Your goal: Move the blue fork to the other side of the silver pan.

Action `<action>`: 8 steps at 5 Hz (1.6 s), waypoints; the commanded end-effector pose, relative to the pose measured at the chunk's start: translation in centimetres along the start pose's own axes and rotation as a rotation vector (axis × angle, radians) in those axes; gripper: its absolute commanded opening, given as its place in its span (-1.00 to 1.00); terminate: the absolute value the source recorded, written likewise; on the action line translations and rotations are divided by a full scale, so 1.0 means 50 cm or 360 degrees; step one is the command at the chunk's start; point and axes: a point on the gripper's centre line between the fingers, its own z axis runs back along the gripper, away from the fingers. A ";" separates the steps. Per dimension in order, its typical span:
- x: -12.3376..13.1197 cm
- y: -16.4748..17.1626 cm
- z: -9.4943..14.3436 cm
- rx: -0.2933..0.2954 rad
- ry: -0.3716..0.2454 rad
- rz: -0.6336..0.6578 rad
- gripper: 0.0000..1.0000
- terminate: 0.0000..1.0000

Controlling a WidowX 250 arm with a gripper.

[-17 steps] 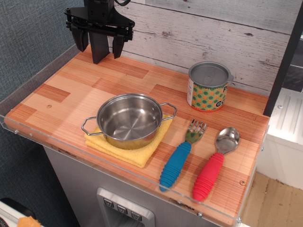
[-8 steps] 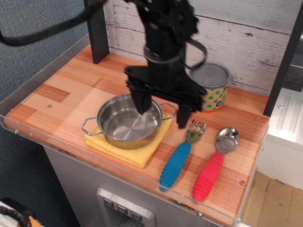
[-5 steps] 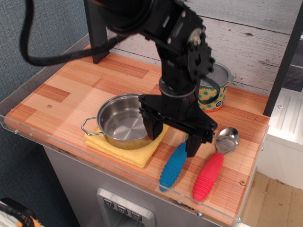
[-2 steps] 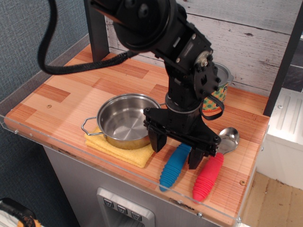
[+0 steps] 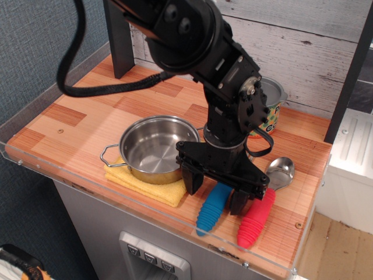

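Steel gleamed inside the silver pan [image 5: 153, 147], which held nothing and sat on a yellow cloth [image 5: 152, 185] near the table's [image 5: 76, 111] front edge. The pincer [image 5: 215, 191] stood apart, straddling the blue fork [image 5: 211, 208] toward the front right corner. A lidded dotted can [image 5: 269, 109] stood by the back edge.

My gripper [image 5: 214, 191] hangs low over the front right part of the counter [image 5: 87, 111], its 2 fingers set either side of the fork [image 5: 211, 210], which lies on the counter with its handle toward the front edge. The spoon [image 5: 259, 214] lies just right of the fork, side by side with it. The pan [image 5: 152, 147] sits left of both, on a folded cloth [image 5: 145, 185]. The can [image 5: 269, 111] stands behind them, near the back wall [image 5: 303, 46].
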 end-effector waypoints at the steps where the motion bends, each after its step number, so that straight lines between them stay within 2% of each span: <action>1: 0.004 -0.001 0.002 -0.0026 -0.0014 -0.0033 -1.00 -1.00; 3: 0.006 0.006 0.025 -0.0033 -0.0057 -0.0035 -1.00 -1.00; 4: 0.012 0.012 0.053 -0.0042 -0.0108 -0.0020 -1.00 -1.00; 5: 0.017 0.013 0.091 -0.0077 -0.0201 -0.0006 -1.00 -1.00; 6: 0.024 0.031 0.108 -0.0106 -0.0213 0.0050 -1.00 -1.00; 8: 0.013 0.145 0.139 0.0047 -0.0156 0.0122 -1.00 -1.00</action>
